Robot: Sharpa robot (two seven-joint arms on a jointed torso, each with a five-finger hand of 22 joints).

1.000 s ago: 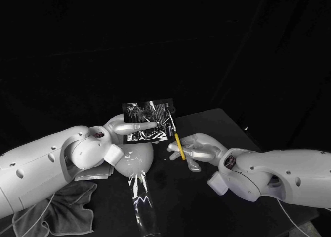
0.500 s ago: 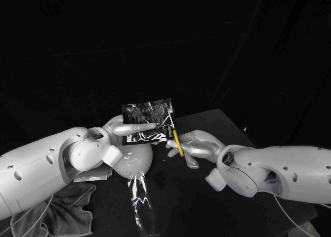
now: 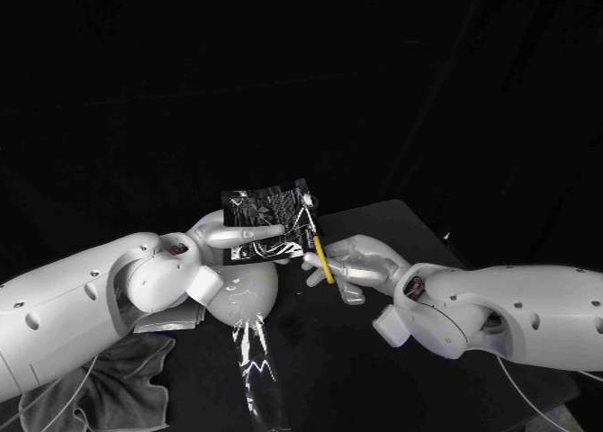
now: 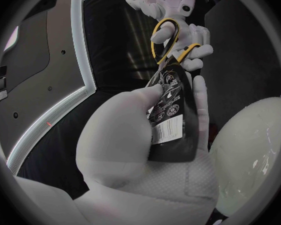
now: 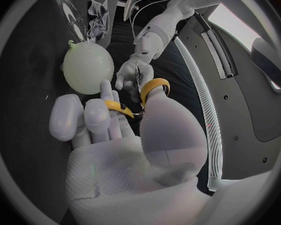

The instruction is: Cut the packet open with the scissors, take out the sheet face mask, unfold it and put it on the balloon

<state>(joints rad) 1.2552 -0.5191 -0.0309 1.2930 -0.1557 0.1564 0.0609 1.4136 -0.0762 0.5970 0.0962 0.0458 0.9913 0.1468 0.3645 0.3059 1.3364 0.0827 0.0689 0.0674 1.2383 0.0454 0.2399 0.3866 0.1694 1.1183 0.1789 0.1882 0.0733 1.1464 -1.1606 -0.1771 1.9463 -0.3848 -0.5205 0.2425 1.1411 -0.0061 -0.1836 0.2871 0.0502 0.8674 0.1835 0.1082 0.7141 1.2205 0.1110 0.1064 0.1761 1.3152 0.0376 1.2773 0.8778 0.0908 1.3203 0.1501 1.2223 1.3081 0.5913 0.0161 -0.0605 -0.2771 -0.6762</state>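
1. The left hand (image 3: 234,236) pinches the packet (image 3: 266,220) upright between thumb and fingers. Those fingers hide part of its middle.
2. At 4 o'clock of the packet, the right hand (image 3: 360,267) grips the scissors (image 3: 324,255) by their yellow handles. The blades reach the packet's right edge, but I cannot tell whether they bite into it.
3. The balloon (image 3: 250,290) lies at 6 o'clock of the packet, partly covered by the left wrist.
4. A grey cloth (image 3: 113,382) at 7 o'clock is partly hidden under the left arm.
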